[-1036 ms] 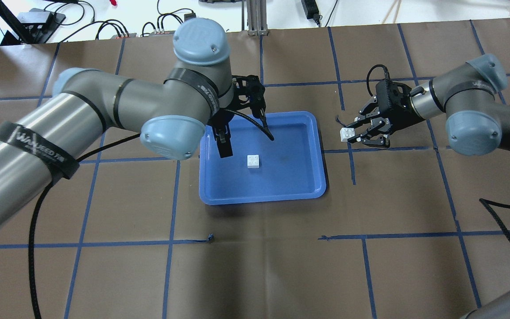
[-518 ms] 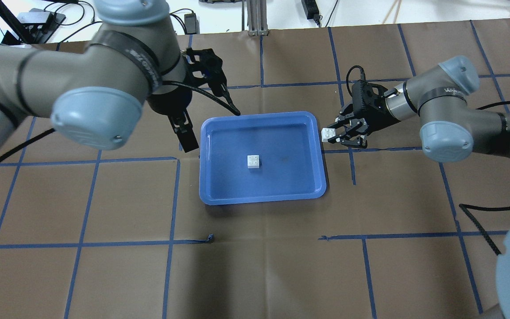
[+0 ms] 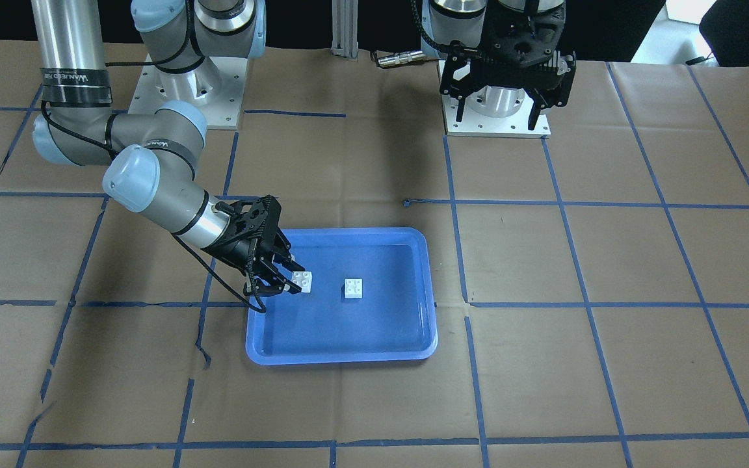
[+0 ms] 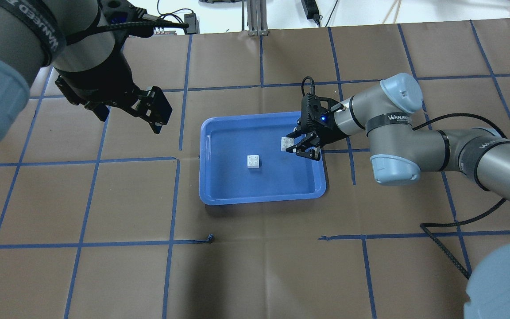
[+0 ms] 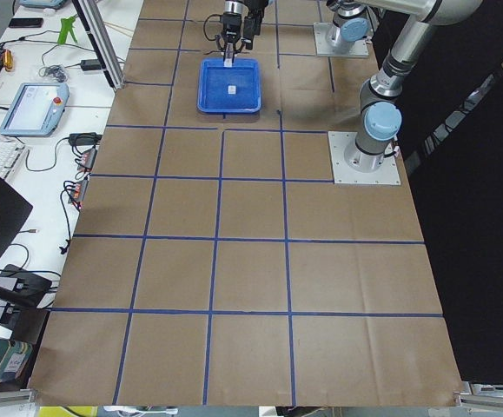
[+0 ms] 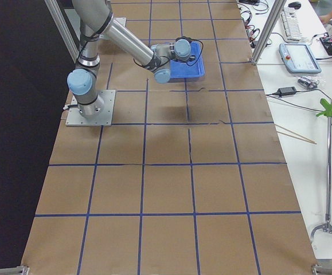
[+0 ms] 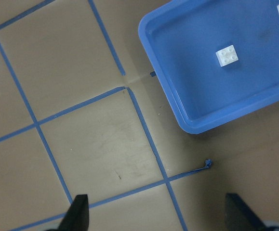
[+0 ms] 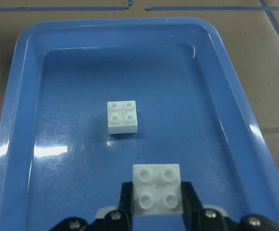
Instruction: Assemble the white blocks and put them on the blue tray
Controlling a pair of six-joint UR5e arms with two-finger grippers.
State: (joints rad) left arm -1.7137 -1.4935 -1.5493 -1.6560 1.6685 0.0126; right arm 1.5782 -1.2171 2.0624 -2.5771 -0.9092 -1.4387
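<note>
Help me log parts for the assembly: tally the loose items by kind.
Blue tray: 1
White blocks: 2 (one lying in the tray, one held by the right tool)
Total: 3

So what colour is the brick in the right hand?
White; the small square studded plastic brick shows best in the right wrist view.

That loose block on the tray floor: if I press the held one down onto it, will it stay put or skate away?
The loose block looks rigid, squat and flat-based, so it probably won't tip or roll. It seems small and likely light, and the tray floor is glossy, so an off-centre push from the held block could slide it.
</note>
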